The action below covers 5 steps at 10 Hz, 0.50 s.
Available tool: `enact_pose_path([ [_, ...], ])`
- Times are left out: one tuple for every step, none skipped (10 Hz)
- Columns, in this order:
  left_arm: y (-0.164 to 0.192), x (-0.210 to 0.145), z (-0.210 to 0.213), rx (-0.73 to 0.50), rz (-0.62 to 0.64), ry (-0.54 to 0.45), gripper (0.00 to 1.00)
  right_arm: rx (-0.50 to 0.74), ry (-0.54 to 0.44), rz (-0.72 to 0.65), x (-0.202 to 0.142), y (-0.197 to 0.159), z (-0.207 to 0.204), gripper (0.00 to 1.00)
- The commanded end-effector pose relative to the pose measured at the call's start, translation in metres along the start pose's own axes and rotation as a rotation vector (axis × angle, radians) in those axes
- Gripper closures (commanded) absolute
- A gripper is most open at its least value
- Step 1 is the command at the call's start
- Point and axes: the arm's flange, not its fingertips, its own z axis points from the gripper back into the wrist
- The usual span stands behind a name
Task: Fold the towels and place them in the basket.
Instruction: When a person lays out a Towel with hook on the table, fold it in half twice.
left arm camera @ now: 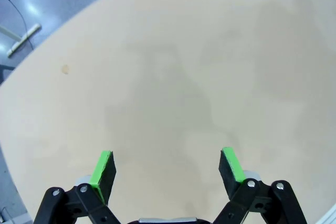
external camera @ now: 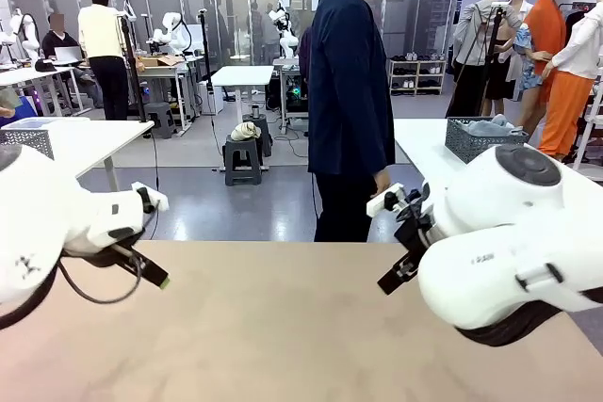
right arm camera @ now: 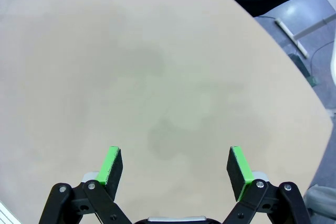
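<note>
The left gripper (left arm camera: 168,163) hangs over the beige table (external camera: 283,327) with its two green-padded fingers (left arm camera: 103,169) spread wide apart. Bare tabletop shows between them, and a small brown spot (left arm camera: 65,68) marks the surface farther off. The right gripper (right arm camera: 173,161) is held the same way over the right part of the table, its fingers (right arm camera: 239,165) also well apart and clamped on nothing. In the front view both white arms reach in from the near corners, the left one from the left and the right one from the right, with their black fingers pointing down and inward. A person (external camera: 349,91) in a dark blue jacket stands at the far side near the middle, one hand (external camera: 382,181) hanging by the hip, apart from both grippers. The basket (external camera: 485,141), dark grey with lattice sides, sits on a white side table (external camera: 424,143) at the far right, behind the right arm and well away from the grippers. Pale cloth (external camera: 490,125) is heaped in it, but I cannot tell what kind. A paler lattice basket (external camera: 28,141) stands on another white table at the far left.
</note>
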Motion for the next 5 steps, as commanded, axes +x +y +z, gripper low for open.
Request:
enact_pose_path([
  [0.041, 0.018, 0.037, -0.02, -0.016, -0.017, 0.0, -0.001, -0.009, 0.043, -0.004, -0.036, 0.039, 0.0],
  [0.062, 0.03, 0.061, -0.019, -0.022, -0.037, 0.0, -0.005, -0.019, 0.049, -0.004, -0.056, 0.065, 0.0],
  [0.078, 0.04, 0.087, -0.045, -0.033, -0.057, 0.0, -0.006, -0.039, 0.055, -0.006, -0.073, 0.093, 0.0],
  [0.092, 0.05, 0.118, -0.075, -0.052, -0.079, 0.0, -0.004, -0.06, 0.067, -0.007, -0.086, 0.124, 0.0],
  [0.104, 0.06, 0.151, -0.102, -0.075, -0.107, 0.0, -0.012, -0.083, 0.081, -0.006, -0.098, 0.158, 0.0],
])
